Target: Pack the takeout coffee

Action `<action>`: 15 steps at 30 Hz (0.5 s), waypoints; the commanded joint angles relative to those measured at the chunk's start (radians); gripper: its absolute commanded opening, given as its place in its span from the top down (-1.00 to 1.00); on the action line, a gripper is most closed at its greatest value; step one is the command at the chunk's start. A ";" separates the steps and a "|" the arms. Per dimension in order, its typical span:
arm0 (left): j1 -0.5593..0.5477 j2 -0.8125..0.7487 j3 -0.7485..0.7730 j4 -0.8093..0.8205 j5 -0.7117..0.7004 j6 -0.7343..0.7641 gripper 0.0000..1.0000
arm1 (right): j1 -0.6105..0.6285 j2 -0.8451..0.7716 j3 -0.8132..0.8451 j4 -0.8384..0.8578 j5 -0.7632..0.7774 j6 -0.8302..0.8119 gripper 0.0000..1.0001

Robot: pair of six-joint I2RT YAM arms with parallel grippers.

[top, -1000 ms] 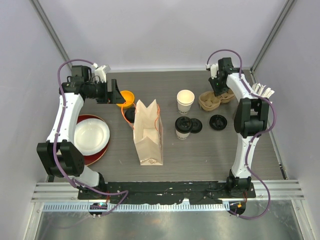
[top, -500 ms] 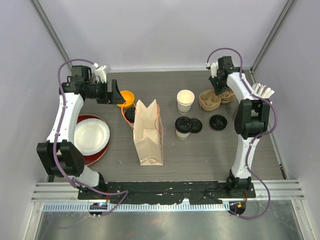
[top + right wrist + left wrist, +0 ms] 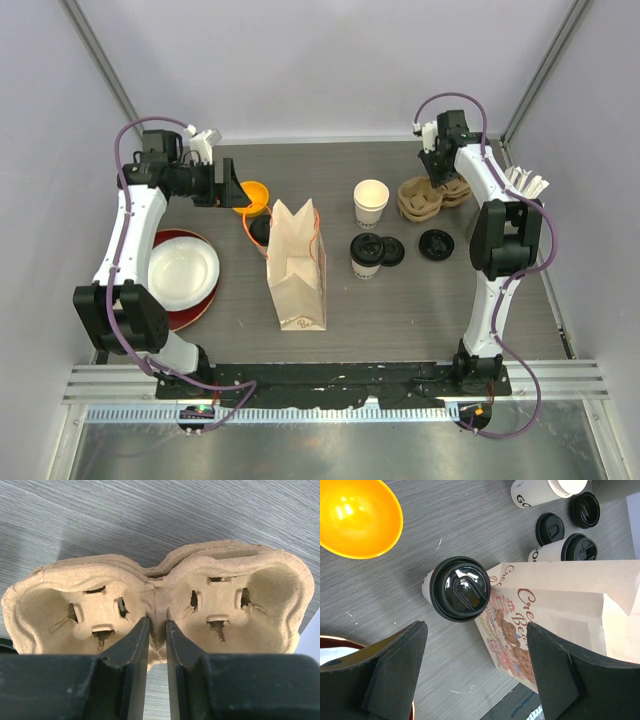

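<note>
Two takeout coffees stand lidded on the table: one (image 3: pixel 260 230) (image 3: pixel 458 588) just left of the brown paper bag (image 3: pixel 296 265) (image 3: pixel 560 610), the other (image 3: pixel 366 256) (image 3: pixel 574 549) to its right. My left gripper (image 3: pixel 225 185) (image 3: pixel 475 680) hovers open above the first cup with nothing between its fingers. At the back right, my right gripper (image 3: pixel 437 178) (image 3: pixel 157 630) is shut on the middle ridge of the brown pulp cup carrier (image 3: pixel 428 198) (image 3: pixel 155 595).
An unlidded white cup (image 3: pixel 371 203) stands behind the right coffee. Loose black lids (image 3: pixel 391 250) (image 3: pixel 437 244) lie nearby. An orange bowl (image 3: pixel 253 192) (image 3: pixel 357 517) sits by my left gripper. A white bowl on a red plate (image 3: pixel 200 300) is at the left, and wooden stirrers (image 3: pixel 526 183) at the right edge.
My right gripper's jaws have narrowed onto the carrier's middle ridge, and the carrier has shifted slightly. The left arm has not moved.
</note>
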 commanded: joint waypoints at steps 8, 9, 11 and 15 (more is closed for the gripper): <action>0.008 -0.002 0.042 -0.010 0.029 0.018 -0.69 | 0.005 -0.002 0.020 -0.006 0.039 0.014 0.34; 0.008 -0.002 0.042 -0.008 0.029 0.021 -0.69 | 0.005 -0.002 0.027 -0.012 0.034 0.015 0.33; 0.007 -0.002 0.042 -0.010 0.029 0.020 -0.69 | 0.005 0.003 0.030 -0.019 0.036 0.018 0.33; 0.007 -0.004 0.042 -0.011 0.030 0.020 -0.69 | 0.002 0.018 0.041 -0.038 0.037 0.021 0.31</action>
